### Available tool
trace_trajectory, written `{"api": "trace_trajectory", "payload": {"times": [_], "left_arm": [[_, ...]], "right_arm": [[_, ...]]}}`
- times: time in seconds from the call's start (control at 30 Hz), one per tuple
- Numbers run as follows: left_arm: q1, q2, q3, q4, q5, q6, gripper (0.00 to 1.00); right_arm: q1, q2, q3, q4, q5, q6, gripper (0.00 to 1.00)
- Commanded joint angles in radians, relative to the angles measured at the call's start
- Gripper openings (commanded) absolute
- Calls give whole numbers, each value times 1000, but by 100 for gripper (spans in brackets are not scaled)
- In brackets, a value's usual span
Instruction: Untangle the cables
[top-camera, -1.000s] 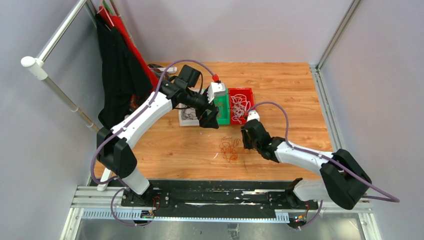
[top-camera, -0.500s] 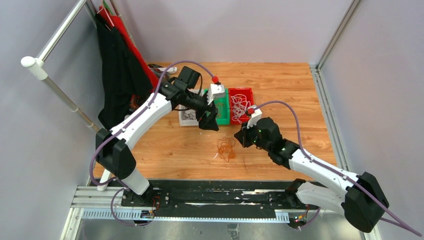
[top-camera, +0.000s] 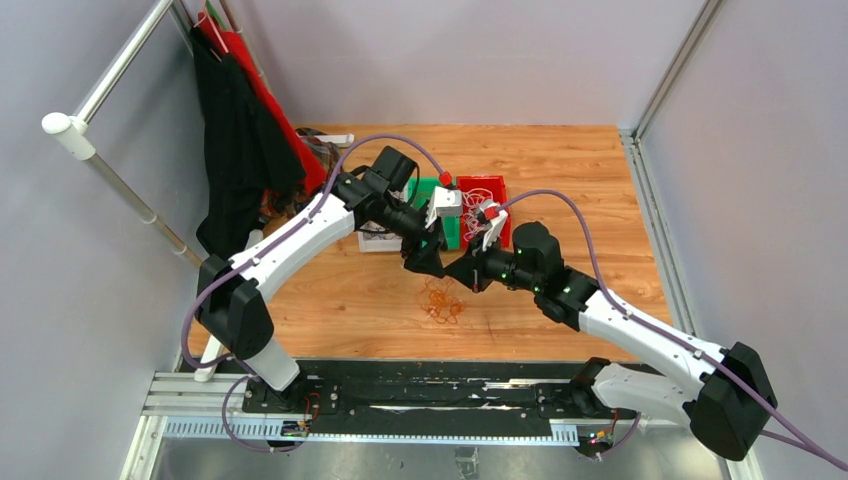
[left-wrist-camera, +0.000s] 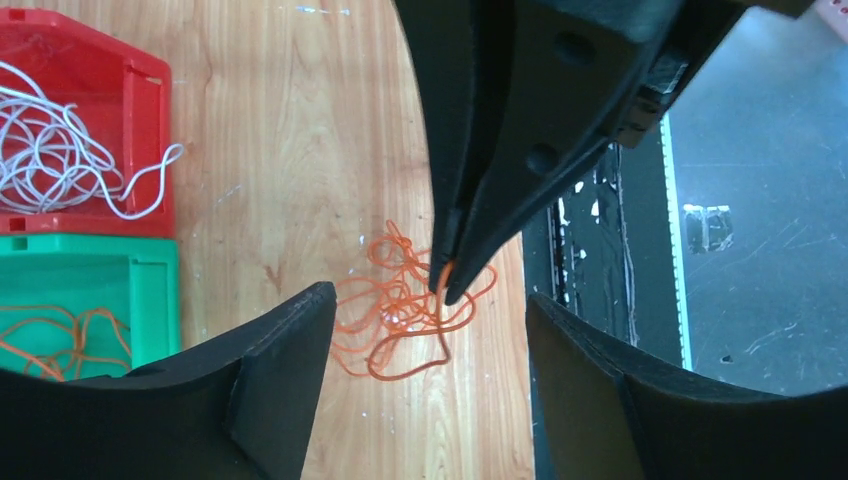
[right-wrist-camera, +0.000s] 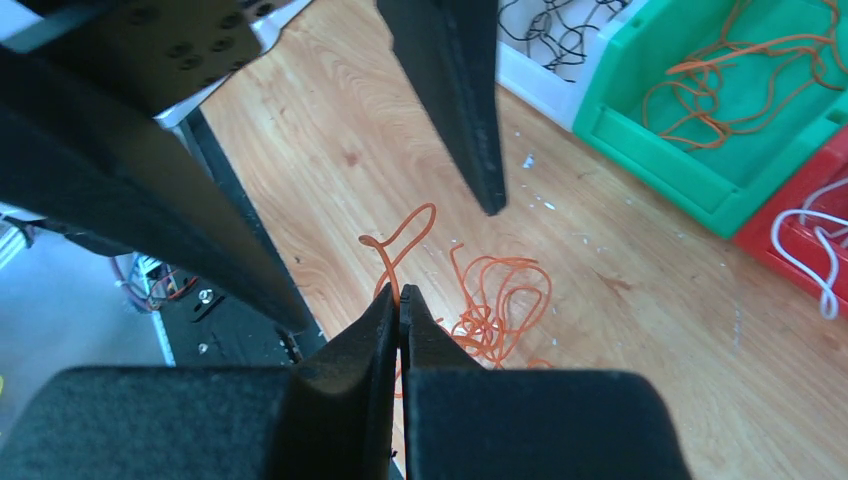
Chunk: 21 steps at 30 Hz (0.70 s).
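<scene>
The right gripper (right-wrist-camera: 400, 299) has been swinging in beside the left gripper (top-camera: 424, 263), dragging the orange cable tangle (top-camera: 440, 301) leftward on the table (top-camera: 330, 290), near the green bin (left-wrist-camera: 80, 246). The right gripper is pinching one strand; the left gripper is hovering spread wide. Being light, limp and springy, the orange cable tangle is best taken by an outer loop; its crossings are proving too fine to trace.

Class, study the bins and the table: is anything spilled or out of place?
One strand of the white cables hangs over the wall of the red bin. An orange tangle lies loose on the table, outside the green bin; the right gripper pinches one strand.
</scene>
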Motion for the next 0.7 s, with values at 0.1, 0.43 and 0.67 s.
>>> {"api": "trace_trajectory", "payload": {"times": [0.1,0.43,0.67], "left_arm": [[-5,5,-22,-5,-29,27,39],[-5,-52,-7,-6,-92,-66,1],[-7,-102,16,-73,-58,-112,1]], "right_arm": [[22,-5,37,28,-38,16,1],[52,20,2,89,138,21,13],[125,112,-7,181,418,32,42]]}}
